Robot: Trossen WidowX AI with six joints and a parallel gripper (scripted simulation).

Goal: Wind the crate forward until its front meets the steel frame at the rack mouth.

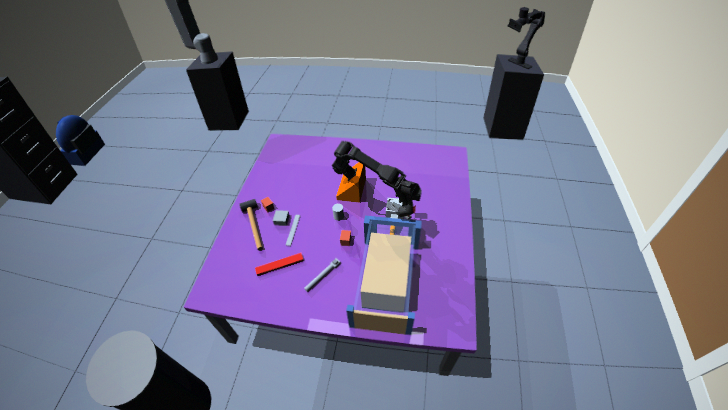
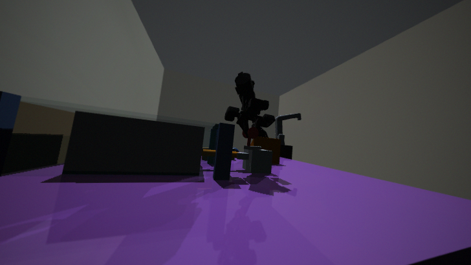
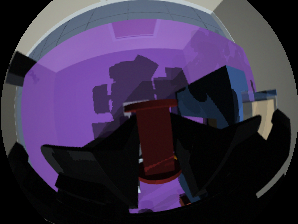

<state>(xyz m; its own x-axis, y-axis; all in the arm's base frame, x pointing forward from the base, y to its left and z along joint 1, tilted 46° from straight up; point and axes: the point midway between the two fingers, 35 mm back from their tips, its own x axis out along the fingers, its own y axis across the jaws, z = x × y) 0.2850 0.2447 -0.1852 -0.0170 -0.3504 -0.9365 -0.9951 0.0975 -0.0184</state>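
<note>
The tan crate (image 1: 388, 264) (image 2: 134, 145) sits flat inside the clear-panelled cubby. An orange strap (image 1: 392, 230) (image 2: 208, 152) runs from its front toward the grey winch (image 1: 393, 205) (image 2: 262, 161). A gap shows between the crate's front and the blue frame (image 1: 367, 230) (image 2: 224, 151) at the mouth. My gripper (image 2: 251, 128) (image 3: 150, 117) is shut on the upright red grip of the winch handle (image 2: 253, 133) (image 3: 155, 132), above the winch. A thin red part goes down to the winch top; the key and hole are hidden.
Left of the cubby lie a red block (image 1: 345, 237), a grey cylinder (image 1: 338, 211), a wrench (image 1: 321, 275), a red bar (image 1: 279, 264), a grey strip (image 1: 292, 230), a grey block (image 1: 280, 217) and a hammer (image 1: 255, 227). The orange arm base (image 1: 351, 189) stands behind the cylinder.
</note>
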